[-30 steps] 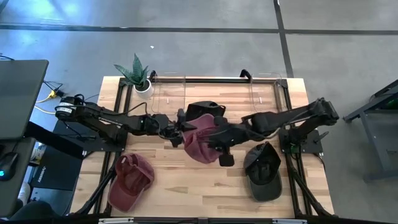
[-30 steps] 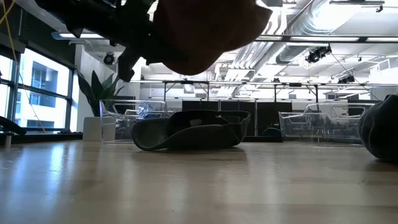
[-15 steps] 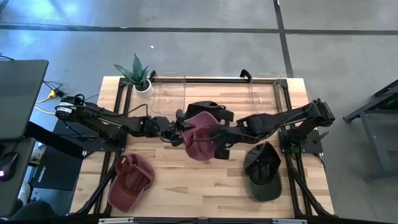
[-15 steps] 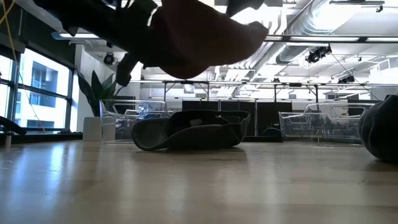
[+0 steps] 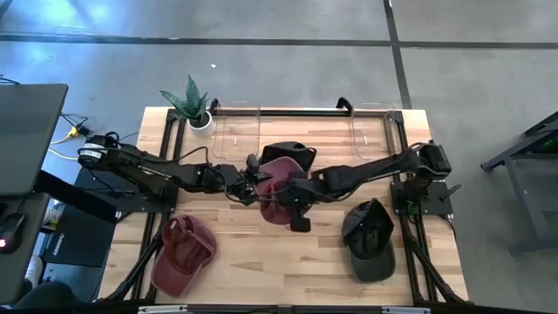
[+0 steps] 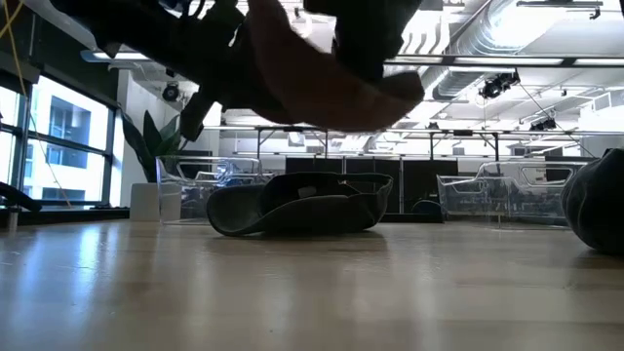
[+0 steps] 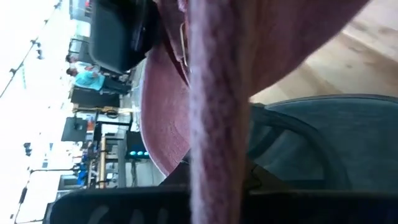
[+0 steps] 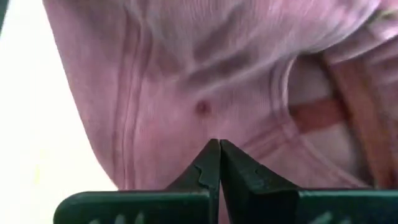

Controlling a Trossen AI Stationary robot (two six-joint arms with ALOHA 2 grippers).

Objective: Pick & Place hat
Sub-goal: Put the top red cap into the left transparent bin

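Hat [image 5: 277, 181] (the maroon one) hangs above the table [image 5: 261, 253], pinched by left gripper [image 5: 248, 183]; placing remains.

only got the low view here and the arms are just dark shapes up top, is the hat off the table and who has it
Observer: The maroon cloth cap hangs above the wooden table, held at one side by the shut left gripper.
Operator: and the right one
Observer: The right gripper is shut against the cap's cloth.
Operator: other hats around
Observer: A second maroon cap lies near the table's front left, a dark grey cap front right.
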